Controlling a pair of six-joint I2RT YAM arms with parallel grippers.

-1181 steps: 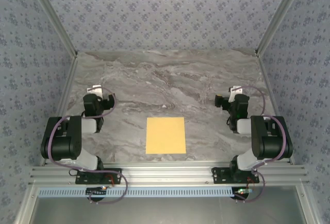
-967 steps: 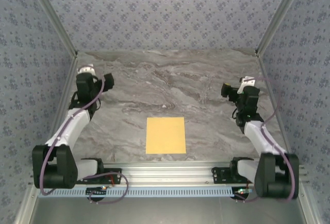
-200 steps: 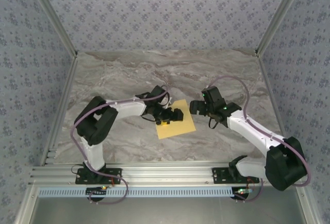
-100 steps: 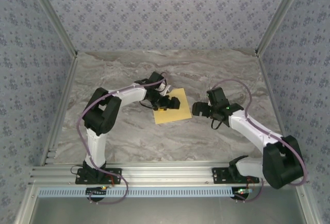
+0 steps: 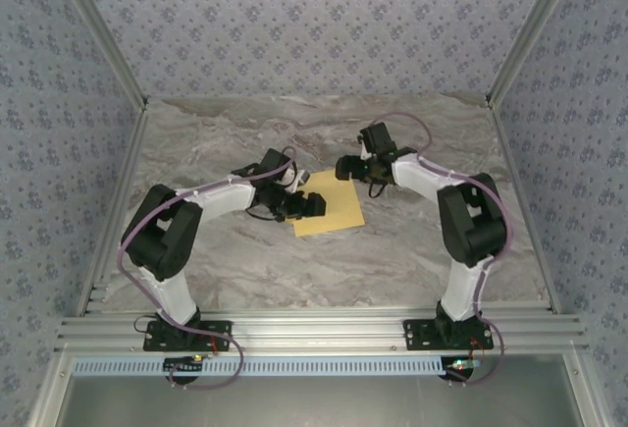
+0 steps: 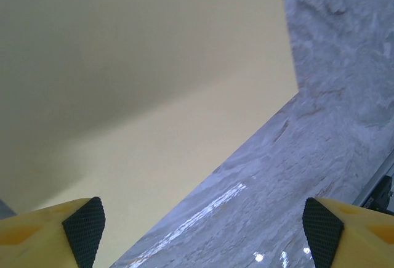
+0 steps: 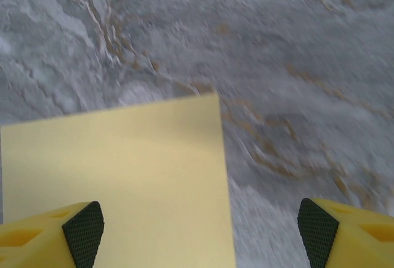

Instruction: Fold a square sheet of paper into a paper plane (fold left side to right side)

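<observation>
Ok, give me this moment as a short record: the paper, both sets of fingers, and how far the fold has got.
paper: square sheet of paper, yellow-orange, flat on the marble table, turned at an angle
left fingers: open, over the sheet's left side
right fingers: open, by the sheet's far edge, one corner in its wrist view
held: nothing visibly gripped by either arm
fold: no crease visible, not yet started
</observation>
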